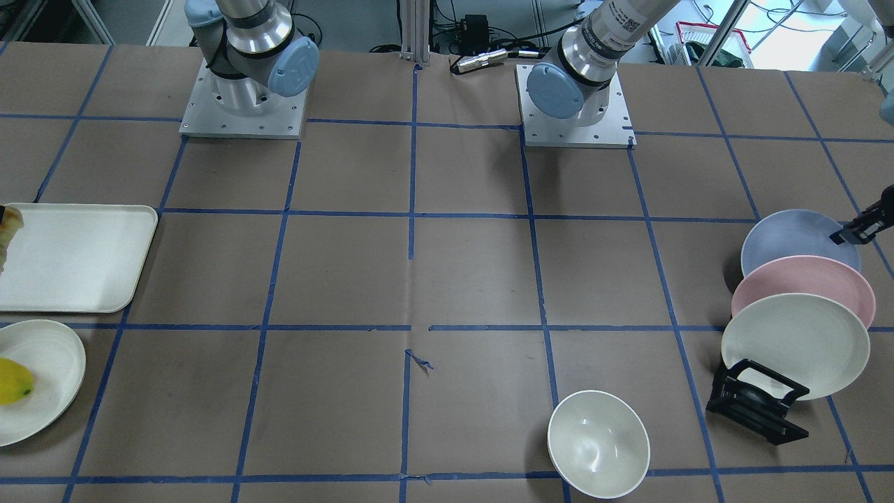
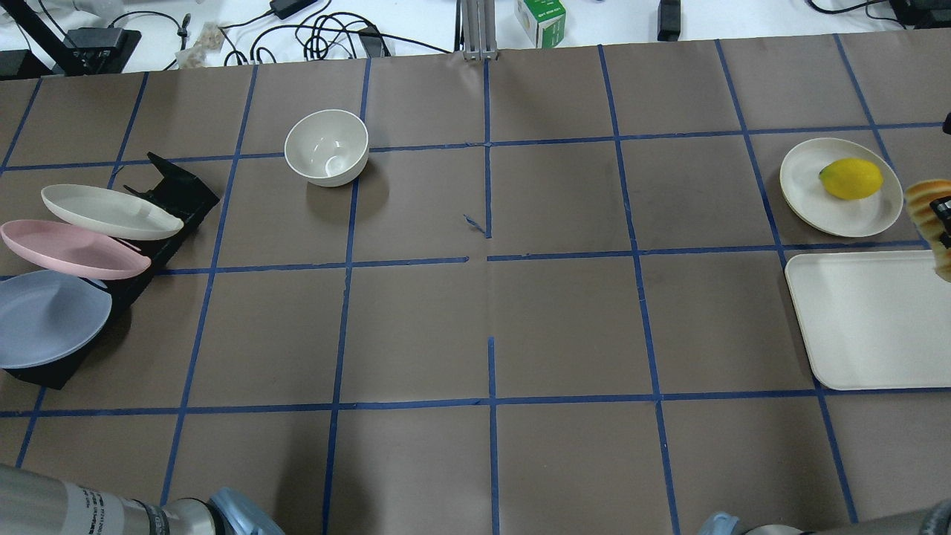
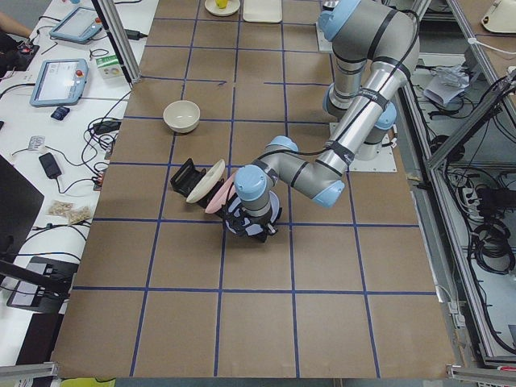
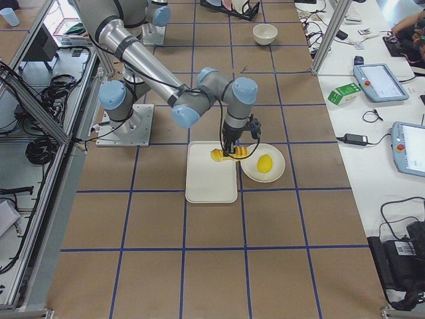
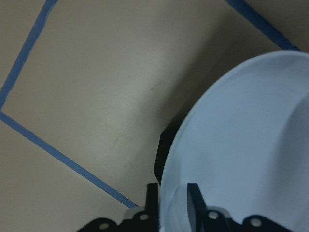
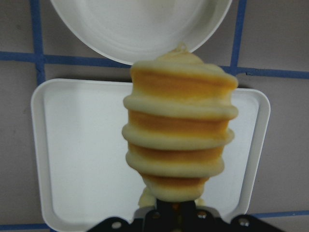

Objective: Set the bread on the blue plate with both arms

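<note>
Left wrist view shows hand straddling blue plate.

Between rack and tray, only a bowl stands.

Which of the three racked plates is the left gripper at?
The blue plate, at the rack's end: the left gripper straddles its rim. The pink plate and cream plate stand untouched.

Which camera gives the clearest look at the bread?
Right wrist view: the bread fills the frame, ribs clear, over the tray. Overhead and front views crop it at the edge; exterior right shows it small; elsewhere unseen.
</note>
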